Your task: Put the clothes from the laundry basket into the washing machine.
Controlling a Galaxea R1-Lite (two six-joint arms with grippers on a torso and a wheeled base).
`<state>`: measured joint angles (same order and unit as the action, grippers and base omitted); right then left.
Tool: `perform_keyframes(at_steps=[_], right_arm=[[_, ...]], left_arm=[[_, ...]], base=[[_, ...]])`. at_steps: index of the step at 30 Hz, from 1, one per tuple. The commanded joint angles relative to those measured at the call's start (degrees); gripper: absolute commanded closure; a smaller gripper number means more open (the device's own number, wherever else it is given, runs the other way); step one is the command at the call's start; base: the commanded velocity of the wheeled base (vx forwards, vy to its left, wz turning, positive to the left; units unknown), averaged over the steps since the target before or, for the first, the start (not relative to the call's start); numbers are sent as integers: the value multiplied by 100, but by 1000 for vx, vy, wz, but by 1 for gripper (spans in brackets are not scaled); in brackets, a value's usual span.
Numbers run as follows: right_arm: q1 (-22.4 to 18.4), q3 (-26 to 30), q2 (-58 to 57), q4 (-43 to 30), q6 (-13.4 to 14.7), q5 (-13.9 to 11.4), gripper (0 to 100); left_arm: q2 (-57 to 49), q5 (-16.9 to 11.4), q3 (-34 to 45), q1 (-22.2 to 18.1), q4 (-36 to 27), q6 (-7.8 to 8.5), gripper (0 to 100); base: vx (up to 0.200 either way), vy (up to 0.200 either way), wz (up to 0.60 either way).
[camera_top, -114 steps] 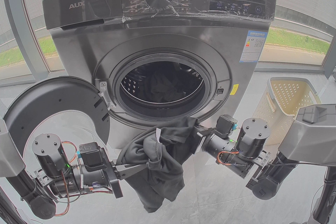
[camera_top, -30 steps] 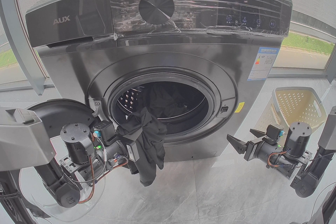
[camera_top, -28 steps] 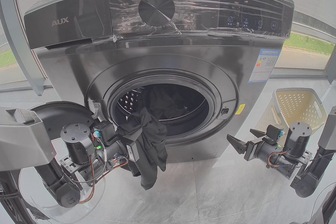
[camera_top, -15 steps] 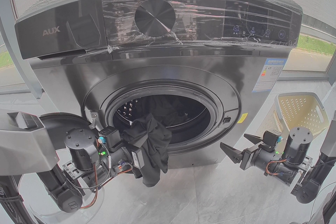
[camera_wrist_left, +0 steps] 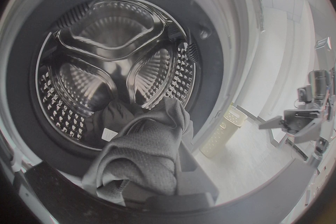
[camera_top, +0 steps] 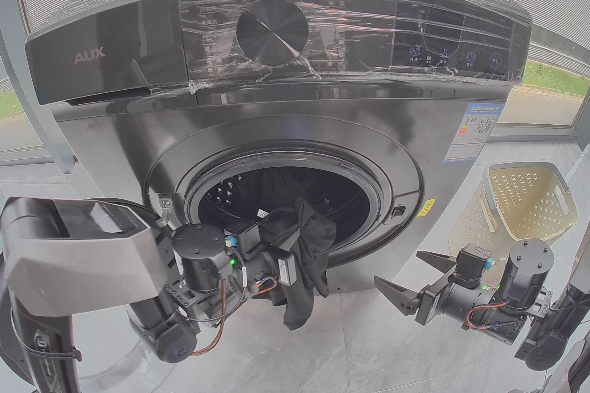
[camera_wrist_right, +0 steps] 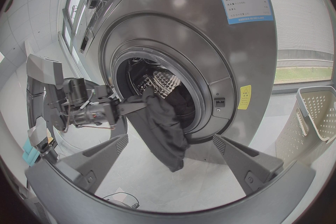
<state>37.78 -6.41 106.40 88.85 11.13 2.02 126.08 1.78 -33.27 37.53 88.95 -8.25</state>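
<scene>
The grey washing machine (camera_top: pixel 307 118) stands in front of me with its round drum opening (camera_top: pixel 283 191) uncovered. Dark clothes (camera_wrist_left: pixel 112 116) lie low inside the steel drum. My left gripper (camera_wrist_right: pixel 139 106) is shut on a dark garment (camera_top: pixel 301 253) at the lower rim of the opening. The top of the cloth is at the drum mouth and the rest hangs down outside the front. To the right of the machine and low over the floor, my right gripper (camera_top: pixel 399 271) is open and holds nothing. The cream laundry basket (camera_top: pixel 528 204) leans at the far right.
The machine's door (camera_top: pixel 117 360) hangs open low on the left, behind my left arm. Grey floor tiles (camera_top: pixel 369 345) spread out in front of the machine. Windows and a pillar stand behind it.
My left arm has carried the dark garment to the right, from the opening's left edge to its lower middle. The right gripper has opened and moved sideways.
</scene>
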Motion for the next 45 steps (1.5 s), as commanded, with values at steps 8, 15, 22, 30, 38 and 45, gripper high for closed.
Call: perform_keyframes(at_steps=[8, 15, 22, 30, 38, 45], right_arm=[[309, 175, -40, 1, -23, 26, 0], [318, 184, -40, 1, -23, 26, 0], [362, 184, -32, 1, -14, 35, 0], [362, 184, -23, 1, -14, 35, 0], [362, 184, -23, 1, -23, 35, 0], [353, 184, -32, 1, -14, 35, 0]], left_arm=[[1455, 349, -2202, -194, -414, -1, 100], [1446, 376, -2957, -414, -1029, -10, 100], [1560, 508, -3889, -545, -1838, -18, 100], [2017, 604, -4970, -519, -2550, -54, 100], [2598, 701, -6095, -669, -3024, -80, 100], [2896, 1070, -7071, -915, -3376, -71, 100]], base=[[0, 0, 0], [0, 0, 0], [0, 0, 0], [0, 0, 0], [0, 0, 0], [0, 0, 0]])
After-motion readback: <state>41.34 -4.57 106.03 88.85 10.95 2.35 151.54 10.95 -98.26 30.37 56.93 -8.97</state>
